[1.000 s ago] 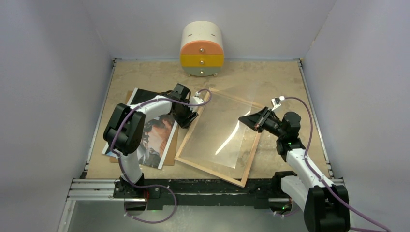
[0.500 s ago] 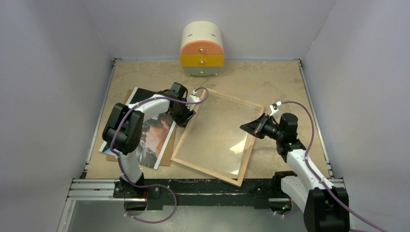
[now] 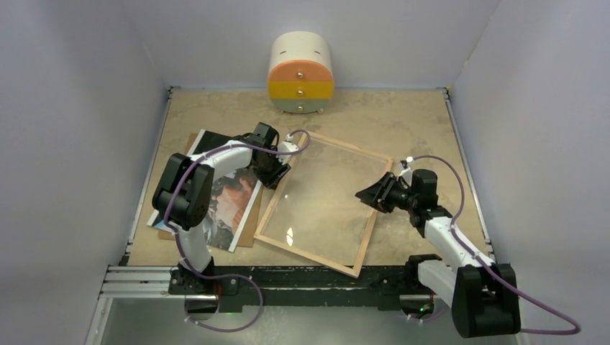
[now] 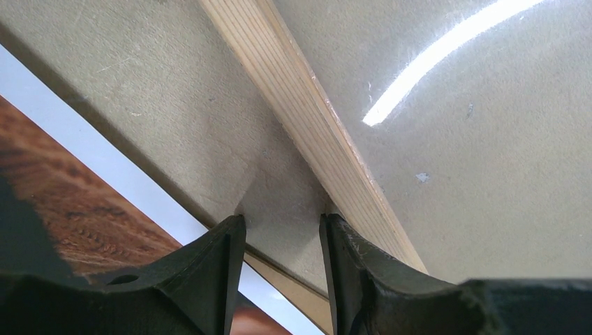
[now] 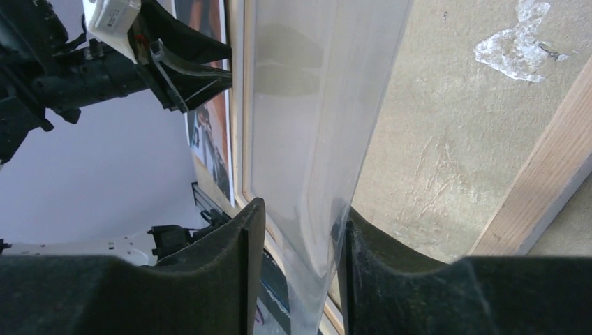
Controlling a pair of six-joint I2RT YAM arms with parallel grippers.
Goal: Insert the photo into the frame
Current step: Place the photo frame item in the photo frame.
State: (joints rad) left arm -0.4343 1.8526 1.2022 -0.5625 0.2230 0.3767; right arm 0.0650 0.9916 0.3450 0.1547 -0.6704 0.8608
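Note:
The frame [image 3: 309, 254] lies flat mid-table, its wood rim up. The photo [image 3: 230, 205] lies left of it on the brown backing board [image 3: 249, 236]. My left gripper [image 3: 277, 171] is open at the frame's left rim. In the left wrist view its gripper [image 4: 279, 220] straddles bare table, the right finger touching the rim [image 4: 307, 112], with the photo's white border [image 4: 105, 171] to the left. My right gripper [image 3: 368, 194] is at the frame's right rim. In the right wrist view its gripper [image 5: 300, 206] is open around the clear pane [image 5: 307, 105], which leans on the right finger.
A small round drawer unit [image 3: 301, 74] with orange, yellow and green fronts stands at the back wall. White walls close in the table on three sides. A metal rail [image 3: 288, 277] runs along the near edge by the arm bases.
The clear pane, raised at its right edge a second ago, has come lower but is still raised there. My right gripper has dropped and moved nearer. The left gripper has barely shifted.

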